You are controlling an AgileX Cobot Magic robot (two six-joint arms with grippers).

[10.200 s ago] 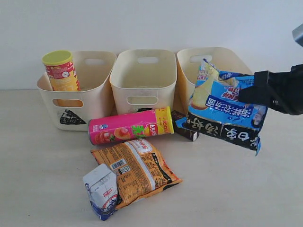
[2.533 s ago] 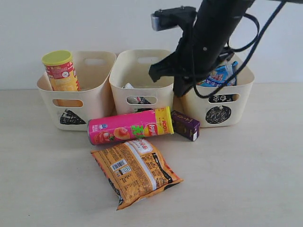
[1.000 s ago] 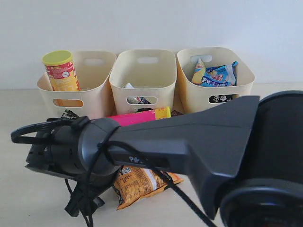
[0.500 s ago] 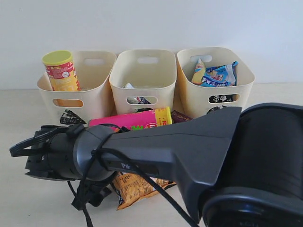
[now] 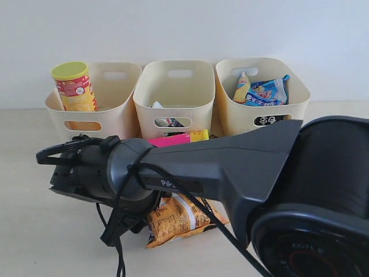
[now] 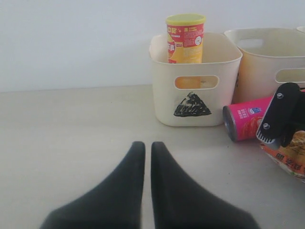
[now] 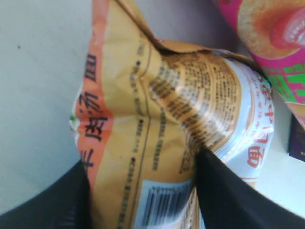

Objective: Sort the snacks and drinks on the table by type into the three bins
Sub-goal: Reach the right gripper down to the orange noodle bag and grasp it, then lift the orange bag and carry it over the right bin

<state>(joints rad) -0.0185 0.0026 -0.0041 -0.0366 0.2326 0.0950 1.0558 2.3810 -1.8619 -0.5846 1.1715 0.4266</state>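
My right gripper [image 7: 143, 162] is shut on the orange bag [image 7: 157, 109], one finger on each side of its creased middle. In the exterior view the right arm [image 5: 219, 173] fills the foreground, and the orange bag [image 5: 187, 216] shows below it. The pink tube [image 5: 176, 138] lies behind the arm. The yellow tube [image 5: 74, 86] stands in the left bin [image 5: 118, 115], marked with a triangle [image 6: 192, 105]. A white carton [image 5: 157, 105] sits in the middle bin [image 5: 176, 86]. The blue-and-black bag [image 5: 265, 90] is in the right bin [image 5: 230, 115]. The purple carton [image 7: 298, 136] lies beside the tube. My left gripper [image 6: 144, 145] is shut and empty, well above the table.
The pink tube [image 7: 267, 43] lies right against the orange bag's far edge. A white wall runs behind the three bins. In the left wrist view, bare table [image 6: 71, 129] stretches in front of the triangle bin [image 6: 195, 71].
The right arm has shifted right and slightly up, and the orange bag has moved a little with it. Earlier, the blue-and-black bag went into the right bin and the white carton left the table.
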